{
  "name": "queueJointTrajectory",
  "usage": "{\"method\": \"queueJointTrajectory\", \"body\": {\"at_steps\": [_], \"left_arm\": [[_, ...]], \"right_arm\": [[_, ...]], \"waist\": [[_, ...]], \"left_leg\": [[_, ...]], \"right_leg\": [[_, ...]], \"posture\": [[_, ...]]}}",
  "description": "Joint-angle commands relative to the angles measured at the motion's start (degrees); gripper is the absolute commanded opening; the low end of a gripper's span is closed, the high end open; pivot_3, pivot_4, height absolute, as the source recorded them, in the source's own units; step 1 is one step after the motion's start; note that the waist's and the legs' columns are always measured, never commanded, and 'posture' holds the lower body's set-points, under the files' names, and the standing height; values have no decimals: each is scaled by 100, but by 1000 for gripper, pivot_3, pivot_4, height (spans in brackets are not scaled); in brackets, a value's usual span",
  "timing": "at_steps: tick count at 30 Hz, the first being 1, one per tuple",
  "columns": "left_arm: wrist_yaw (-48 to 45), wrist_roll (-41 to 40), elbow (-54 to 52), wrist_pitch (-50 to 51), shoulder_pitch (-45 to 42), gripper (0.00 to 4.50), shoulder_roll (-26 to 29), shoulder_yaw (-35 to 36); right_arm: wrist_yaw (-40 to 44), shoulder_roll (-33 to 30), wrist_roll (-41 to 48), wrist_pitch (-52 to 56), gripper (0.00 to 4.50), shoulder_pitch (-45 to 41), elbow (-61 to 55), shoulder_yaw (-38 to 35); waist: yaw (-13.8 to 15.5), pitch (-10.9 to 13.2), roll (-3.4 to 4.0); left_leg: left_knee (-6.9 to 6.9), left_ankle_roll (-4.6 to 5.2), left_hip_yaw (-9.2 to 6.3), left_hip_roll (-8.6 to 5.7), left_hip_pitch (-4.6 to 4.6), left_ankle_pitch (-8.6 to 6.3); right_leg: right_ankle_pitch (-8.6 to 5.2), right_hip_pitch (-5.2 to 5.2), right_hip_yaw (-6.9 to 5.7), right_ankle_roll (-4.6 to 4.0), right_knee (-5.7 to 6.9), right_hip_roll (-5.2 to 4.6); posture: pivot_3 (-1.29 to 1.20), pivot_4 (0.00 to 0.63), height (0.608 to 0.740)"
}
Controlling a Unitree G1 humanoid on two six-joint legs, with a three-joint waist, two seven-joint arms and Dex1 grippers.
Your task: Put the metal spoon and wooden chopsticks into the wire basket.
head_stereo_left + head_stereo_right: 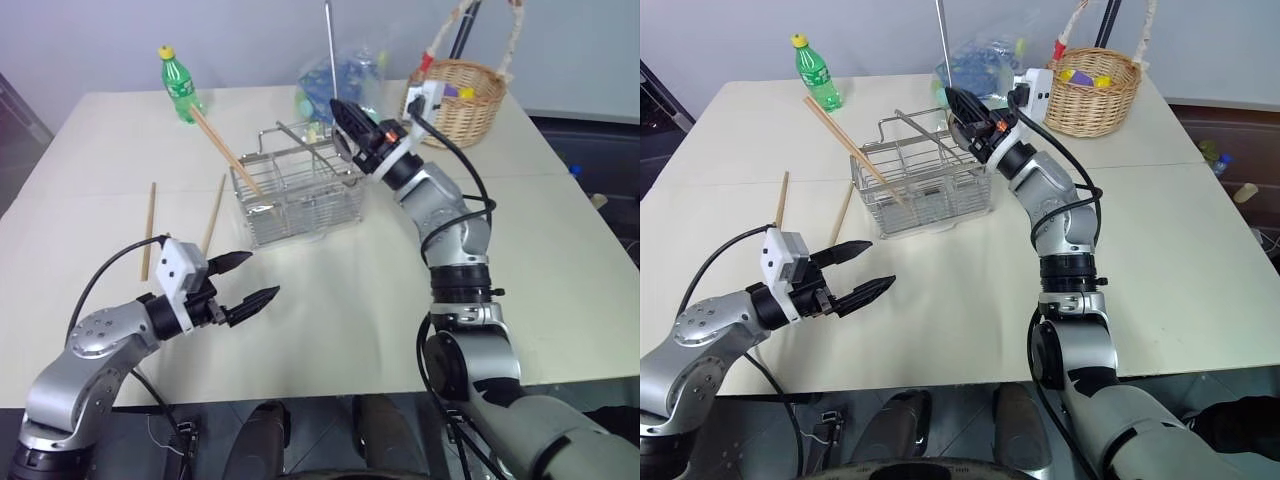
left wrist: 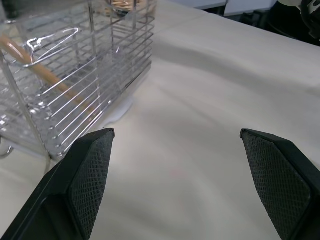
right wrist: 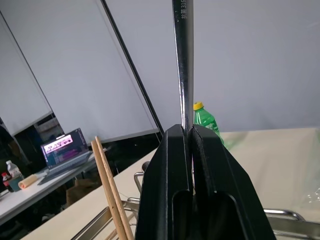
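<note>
Left eye view: right hand (image 1: pixel 340 112) is clamped fully shut on the spoon (image 1: pixel 329 45), handle sticking straight up, held just above the far right corner of the basket (image 1: pixel 300 195). Held upright like that probably so it can drop end-first into a compartment. The spoon's bowl is hidden behind the fingers and the wire, so it is hard to tell whether its low end is already inside the basket or just above the rim. Right wrist view confirms the grip: the shaft is pinched between the two closed fingers, and its top is cut off by the frame. Left hand (image 1: pixel 247 280) hovers low over the near left worktop (image 1: pixel 330 300), fingers spread wide, holding nothing, likely staged to fetch the loose sticks. One pair of chopsticks (image 1: pixel 225 151) already leans in the basket's left compartment, tips sticking out up and to the far left toward a green bottle (image 1: pixel 179 85). Two more sticks (image 1: pixel 150 230) lie flat on the worktop left of the basket, apart from each other and not yet collected. Wicker basket (image 1: pixel 460 100) at far right is not the target. A plastic bag behind the wire basket is partly blocked; its contents can't be made out.
</note>
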Motion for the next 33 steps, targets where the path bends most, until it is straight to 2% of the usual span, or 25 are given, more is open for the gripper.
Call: {"method": "queueJointTrajectory", "body": {"at_steps": [1, 19, 25, 33], "left_arm": [[-21, -15, -189, -155, 55, 4260, -1, 158], [436, 61, -260, -303, 85, 4260, -232, 368], [711, 23, -481, -114, 13, 4260, -355, 195], [833, 42, -521, -23, -87, 4260, -492, 75]], "right_arm": [[47, 135, 92, -225, 117, -121, -12, 27], [577, 269, -50, -1050, 117, -131, 481, 248], [662, 97, -101, -1042, 117, -255, 407, 330], [834, -176, -288, -1257, 117, -593, 871, 344]], "waist": [[-3, 0, 1], [-7, 0, 1], [-5, 0, 1], [-2, 1, 1]], "left_leg": [[-1, 0, 0, 0, 0, 0], [-2, 0, 0, 2, 1, 0], [-1, 0, -1, 1, 1, 0], [-2, 0, 0, 1, 1, 0]], "right_leg": [[0, -1, 0, 0, 0, 0], [0, -2, 0, 0, 0, 2], [0, -1, 0, 0, 0, 2], [0, -1, 0, 0, -1, 3]], "posture": [[0, 150, 740], [0, 150, 740], [0, 150, 740], [0, 150, 740]]}}
